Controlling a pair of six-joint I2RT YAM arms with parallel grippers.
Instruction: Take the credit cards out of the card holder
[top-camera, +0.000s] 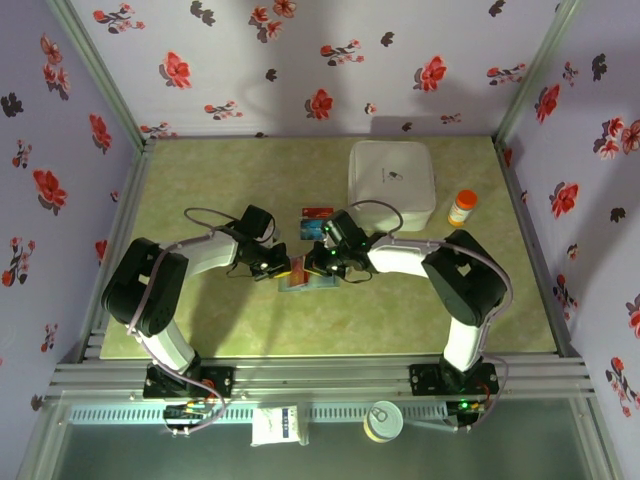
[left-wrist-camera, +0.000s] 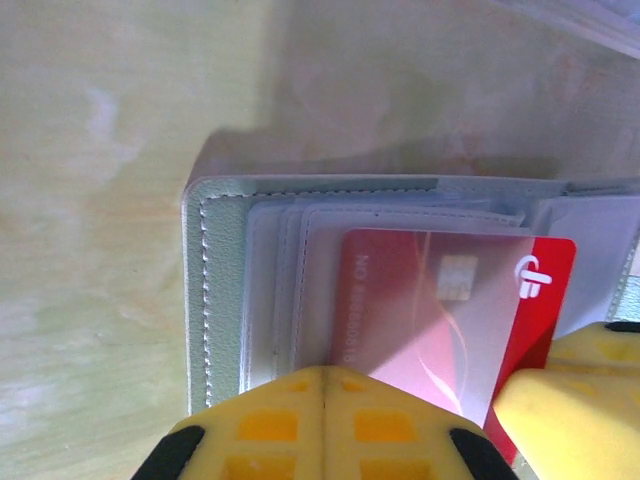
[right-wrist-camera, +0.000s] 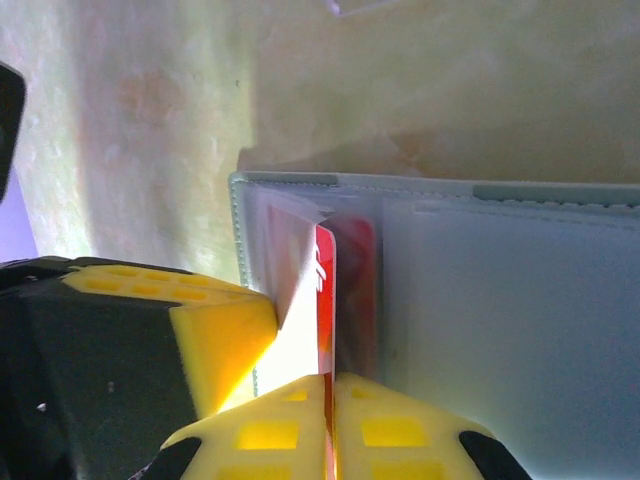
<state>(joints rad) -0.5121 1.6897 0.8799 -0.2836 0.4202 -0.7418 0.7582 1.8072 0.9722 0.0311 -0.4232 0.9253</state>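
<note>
Yellow pads (right-wrist-camera: 270, 440) around red card (left-wrist-camera: 545, 290), partway inside pale wallet (left-wrist-camera: 215, 300).

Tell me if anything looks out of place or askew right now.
One red card sticks partway out of a clear slot in the card holder, pinched in the right gripper. Two more cards lie loose on the table nearby. Nothing looks spilled or damaged.
</note>
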